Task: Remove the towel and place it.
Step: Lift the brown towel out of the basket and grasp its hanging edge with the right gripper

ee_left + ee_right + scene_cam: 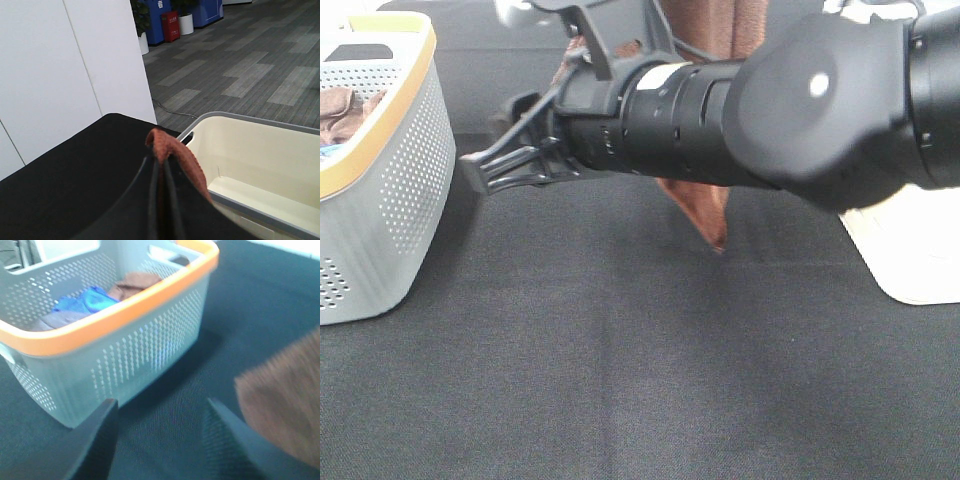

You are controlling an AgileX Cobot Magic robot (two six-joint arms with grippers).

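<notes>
The rust-brown towel hangs in the air above the black table, mostly hidden behind my right arm. In the left wrist view my left gripper is shut on a fold of the towel, which sticks out between the fingertips. My right gripper reaches across to the left, open and empty, beside the grey basket. In the right wrist view it stands open above the table, with the towel's edge to one side and the basket ahead.
The grey basket with an orange rim holds a duller brown cloth and something blue. A cream bin stands at the table's right; it also shows in the left wrist view, past the held towel. A black cloth covers the table.
</notes>
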